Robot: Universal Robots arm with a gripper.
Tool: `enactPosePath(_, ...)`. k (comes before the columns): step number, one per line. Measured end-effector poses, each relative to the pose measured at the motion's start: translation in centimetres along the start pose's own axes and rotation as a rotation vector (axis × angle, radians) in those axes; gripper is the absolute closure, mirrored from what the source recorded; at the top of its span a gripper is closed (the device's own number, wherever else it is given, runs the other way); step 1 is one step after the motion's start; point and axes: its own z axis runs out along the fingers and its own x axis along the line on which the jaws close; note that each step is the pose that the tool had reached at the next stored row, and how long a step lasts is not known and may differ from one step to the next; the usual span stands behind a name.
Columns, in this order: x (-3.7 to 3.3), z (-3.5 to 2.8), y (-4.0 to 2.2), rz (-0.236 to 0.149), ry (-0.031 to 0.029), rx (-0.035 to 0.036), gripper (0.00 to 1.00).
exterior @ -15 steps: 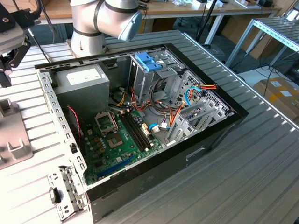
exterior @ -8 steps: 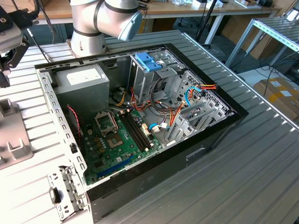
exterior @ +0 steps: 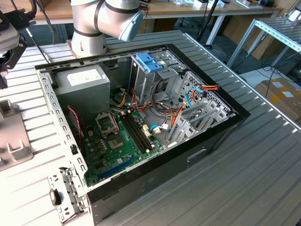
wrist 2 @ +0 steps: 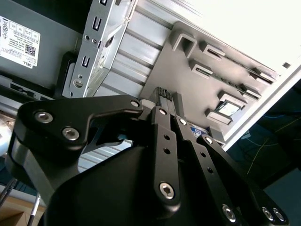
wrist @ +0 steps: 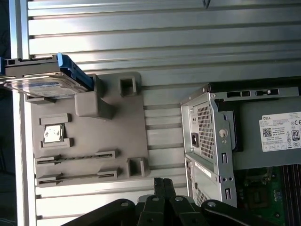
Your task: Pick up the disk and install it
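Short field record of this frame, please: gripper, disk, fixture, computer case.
gripper: shut, holding nothing, apart from the disk
disk: standing on edge at one end of the grey fixture plate, blue rails attached
computer case: open, on the slatted table; disk not installed
power supply: grey box in a case corner

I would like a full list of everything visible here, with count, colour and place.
table: one, silver, under everything
computer case: one, black, on the table
power-supply box: one, grey, inside the case
motherboard: one, green, case floor
latch: one, light blue, on the drive cage
fixture plate: one, grey, on the table beside the case
disk: one, silver with blue rails, at the fixture plate's corner
arm: one, grey, beside the case
gripper: one, black, shut, near the plate
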Motion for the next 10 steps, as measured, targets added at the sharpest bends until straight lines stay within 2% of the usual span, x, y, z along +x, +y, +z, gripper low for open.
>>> enactPosePath(10, 0.31, 0.0, -0.02, 0.0, 0.0001, 0.0, 0.89)
